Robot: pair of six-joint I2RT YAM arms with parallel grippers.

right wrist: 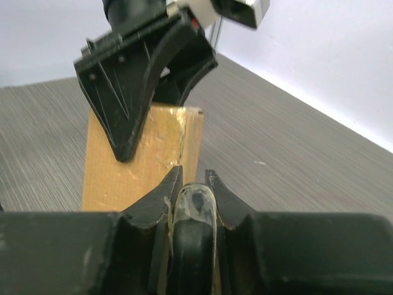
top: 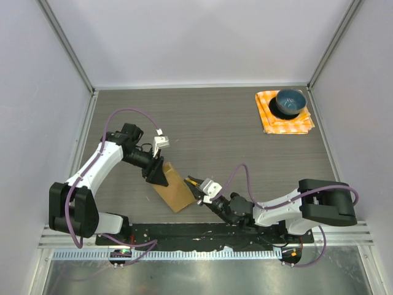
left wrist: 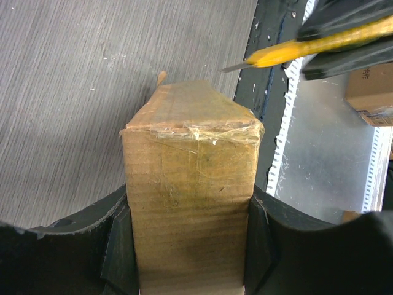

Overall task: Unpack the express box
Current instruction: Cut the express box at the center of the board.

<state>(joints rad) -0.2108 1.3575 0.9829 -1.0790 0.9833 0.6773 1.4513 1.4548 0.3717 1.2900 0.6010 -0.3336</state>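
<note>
Worktop: carrying everything.
Express box: taped, sitting tilted near the front edge between both arms.
Left hand: clamping the express box across its sides.
Right hand: gripping a yellow knife, whose blade is pointing at the box's taped end without touching it.

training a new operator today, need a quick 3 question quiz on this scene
1. True or false: the left gripper is clamped on the express box.
2. Multiple choice: the right gripper holds A) a yellow knife B) a pair of scissors C) nothing.
3. Fill in the blank: the blue bowl sits on the ___ cloth at the far right of the table.

Key: 1 true. 2 A. 3 orange checked.
</note>
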